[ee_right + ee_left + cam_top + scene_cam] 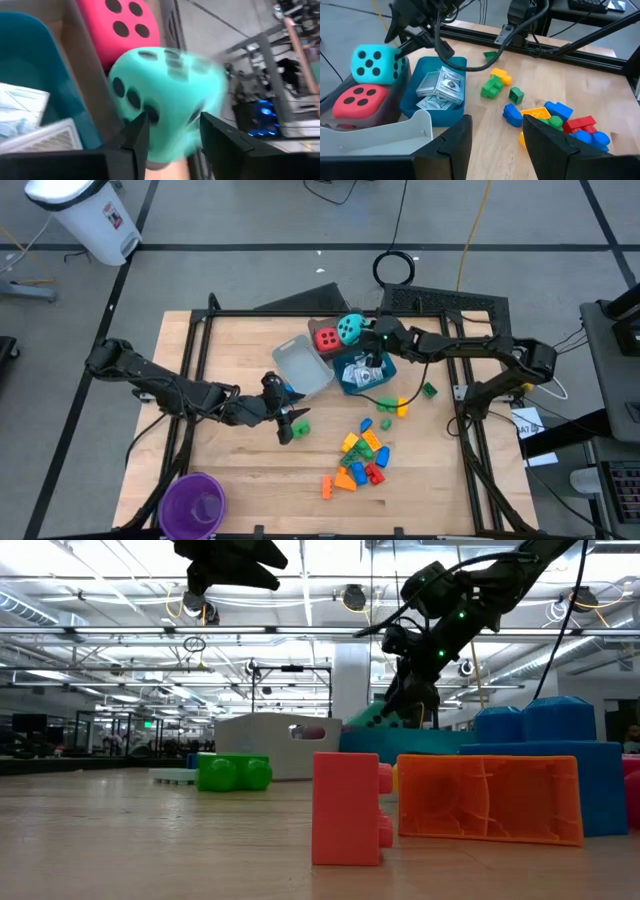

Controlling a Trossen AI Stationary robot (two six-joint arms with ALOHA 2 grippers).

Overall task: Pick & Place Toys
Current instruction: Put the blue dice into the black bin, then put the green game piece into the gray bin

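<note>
The cyan die [350, 328] [374, 62] sits beside the red die [327, 338] [357, 102] at the far side of the table. It is next to the blue tray [427, 117], which holds white packets [442, 87]. My right gripper [172, 135] [368, 332] is open, its fingers either side of the cyan die's [165, 95] blurred near part. My left gripper [497, 142] [290, 425] hangs open above the table's middle with nothing between its fingers. A green brick [301, 427] lies on the wood below it. Several coloured bricks [362, 455] [555, 120] lie in a heap toward the near edge. My right gripper comes slanting down from the table's right at the cyan die, one finger on each side of its near part [150, 115]. I cannot tell whether the fingers touch the die.
A pale grey tray [302, 365] stands left of the blue tray. The purple cup [192, 502] is at the near left corner. Loose yellow and green bricks [495, 82] lie right of the blue tray, and an orange brick [327, 485] lies near the front. Black frame rails border the tabletop.
</note>
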